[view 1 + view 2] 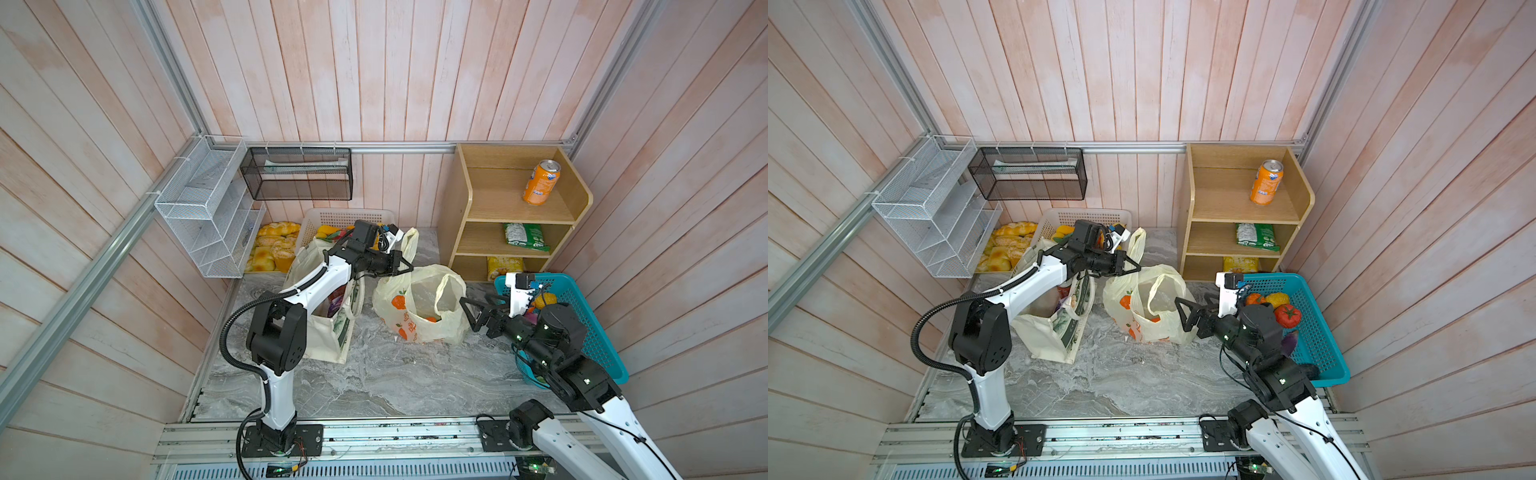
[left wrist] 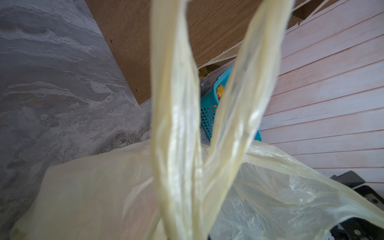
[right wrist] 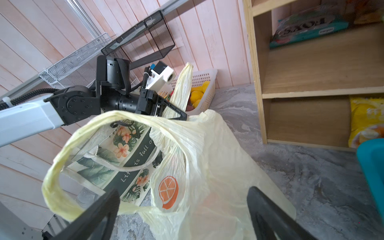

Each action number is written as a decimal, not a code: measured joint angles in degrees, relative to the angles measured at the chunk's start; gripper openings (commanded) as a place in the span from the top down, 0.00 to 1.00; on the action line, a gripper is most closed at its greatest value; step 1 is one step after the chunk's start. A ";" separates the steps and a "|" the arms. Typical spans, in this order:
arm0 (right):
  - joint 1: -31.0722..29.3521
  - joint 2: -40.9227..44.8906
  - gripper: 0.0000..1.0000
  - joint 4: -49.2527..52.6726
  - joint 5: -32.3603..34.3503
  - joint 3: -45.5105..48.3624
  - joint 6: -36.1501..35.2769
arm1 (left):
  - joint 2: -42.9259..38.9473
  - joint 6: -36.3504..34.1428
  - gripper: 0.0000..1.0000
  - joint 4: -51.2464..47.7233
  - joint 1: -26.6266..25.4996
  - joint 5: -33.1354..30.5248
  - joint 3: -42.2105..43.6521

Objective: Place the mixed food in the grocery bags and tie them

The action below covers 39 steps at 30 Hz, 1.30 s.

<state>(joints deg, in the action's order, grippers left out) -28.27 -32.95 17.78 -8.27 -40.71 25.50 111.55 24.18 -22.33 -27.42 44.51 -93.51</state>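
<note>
Left gripper (image 1: 406, 266) clamped on plastic bag (image 1: 415, 320) rear handle (image 1: 410, 243); bag mid-table, tote (image 1: 328, 336) at its 9 o'clock. Right gripper (image 1: 467, 313) jaws wide apart at bag's 3 o'clock. Best pinch free loop (image 1: 446, 291) low, cross handles to knot.

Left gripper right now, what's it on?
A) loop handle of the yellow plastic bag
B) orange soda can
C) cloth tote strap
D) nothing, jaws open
A: in the right wrist view the left gripper is shut on a loop handle of the plastic bag. The left wrist view shows the handle's strands running in towards its jaws.
</note>
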 measured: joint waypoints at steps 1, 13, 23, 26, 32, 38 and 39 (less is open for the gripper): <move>-1.14 0.02 0.02 0.24 0.70 0.70 -0.22 | 0.00 0.00 1.00 0.00 0.00 0.00 -0.02; -23.69 -6.32 0.02 1.97 22.34 1.44 -2.47 | 0.63 0.02 1.00 -0.50 0.02 0.04 -1.66; -24.90 -10.71 0.02 -1.42 40.26 1.44 -6.38 | 0.63 0.00 1.00 -0.96 0.04 0.04 -1.66; -22.56 -10.78 0.02 -4.52 40.35 1.46 -8.98 | 0.63 -0.02 1.00 -1.01 0.04 0.07 -1.66; -15.37 -11.08 0.02 -12.11 35.58 3.02 -13.42 | 0.63 -0.02 1.00 -1.03 0.04 0.20 -1.66; -6.95 -13.49 0.02 -18.82 25.49 4.50 -16.22 | 0.63 -0.02 1.00 -1.01 0.04 0.52 -1.66; -5.70 -14.01 0.02 -19.93 23.56 4.57 -16.74 | 0.63 -0.02 1.00 -0.98 0.04 0.68 -1.66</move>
<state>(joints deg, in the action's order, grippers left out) -33.98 -46.96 -2.15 15.29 -36.14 8.75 112.18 24.16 -23.31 -27.38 45.19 -95.18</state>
